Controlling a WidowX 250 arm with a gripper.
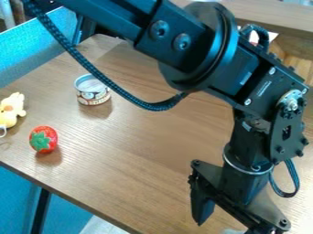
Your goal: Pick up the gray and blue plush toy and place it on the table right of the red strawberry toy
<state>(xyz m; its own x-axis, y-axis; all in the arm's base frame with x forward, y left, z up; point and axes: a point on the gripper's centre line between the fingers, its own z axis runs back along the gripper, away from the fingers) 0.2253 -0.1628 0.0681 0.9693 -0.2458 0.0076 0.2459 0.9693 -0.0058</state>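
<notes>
The black gripper [231, 225] hangs low at the bottom right, over the near part of the wooden table [140, 151]. It is open, its two fingers spread apart and the right one partly cut off by the lower edge. A small pale patch shows between them at that edge; I cannot tell what it is. A red toy strawberry [49, 136] with a green leafy top lies at the left. Behind it stands a small round tin [93, 93] with a printed side. A yellow plush toy [10, 110] lies at the far left. None of these touches the gripper.
The arm spans the view from the top left to the right, with a looped cable below it. The table's front edge [73, 198] slants down from the left toward the bottom middle. A wooden ledge [287, 16] stands at the top right, with a red and white thing near it.
</notes>
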